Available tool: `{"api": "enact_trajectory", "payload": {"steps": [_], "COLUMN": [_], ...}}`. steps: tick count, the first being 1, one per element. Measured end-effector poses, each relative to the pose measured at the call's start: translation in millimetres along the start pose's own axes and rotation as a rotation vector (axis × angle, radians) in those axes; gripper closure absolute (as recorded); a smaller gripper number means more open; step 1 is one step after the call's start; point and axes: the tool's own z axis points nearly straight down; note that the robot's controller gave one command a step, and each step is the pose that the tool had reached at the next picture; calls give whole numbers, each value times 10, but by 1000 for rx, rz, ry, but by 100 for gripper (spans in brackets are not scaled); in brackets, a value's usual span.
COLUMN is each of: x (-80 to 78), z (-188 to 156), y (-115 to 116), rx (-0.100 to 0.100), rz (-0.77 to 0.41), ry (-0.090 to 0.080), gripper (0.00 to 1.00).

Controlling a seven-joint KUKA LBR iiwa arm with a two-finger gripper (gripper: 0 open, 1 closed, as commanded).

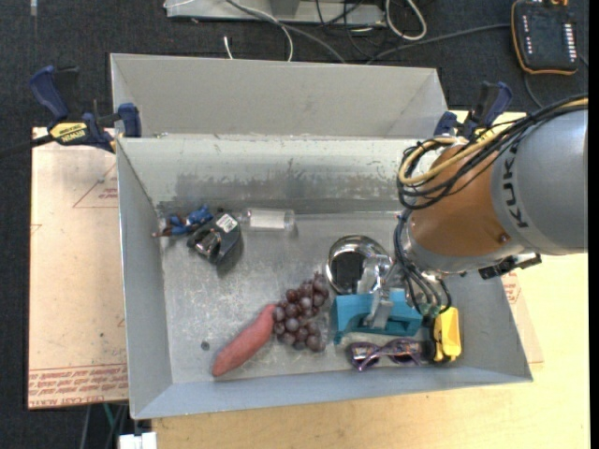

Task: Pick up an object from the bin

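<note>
Hanging low over the near-right part of the grey metal bin, the gripper is sitting directly above a teal plastic block and seems to be touching its top. Whether the gripper is wide or narrow I cannot tell: the wrist and its cables are covering it from this angle. Nothing is showing as held.

The teal block is lying crowded:
- a shiny round metal cup is just behind it
- a bunch of dark purple grapes is against its left side
- purple-framed sunglasses are in front of it
- a yellow-and-black plastic piece is on its right

Judgement: the block is offering flat, rigid sides, so it is likely the easiest grasp in this cluster, though the neighbours are leaving little room.

A long pink sweet-potato-shaped piece is lying left of the grapes. A black-and-blue gadget and a small clear tube are resting close together, near the far wall.
</note>
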Motion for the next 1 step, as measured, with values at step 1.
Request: {"api": "enact_trajectory", "payload": {"steps": [1], "x": [-153], "z": [-1005], "y": [90], "rx": [0], "rz": [-24], "ry": [7], "gripper": [100]}}
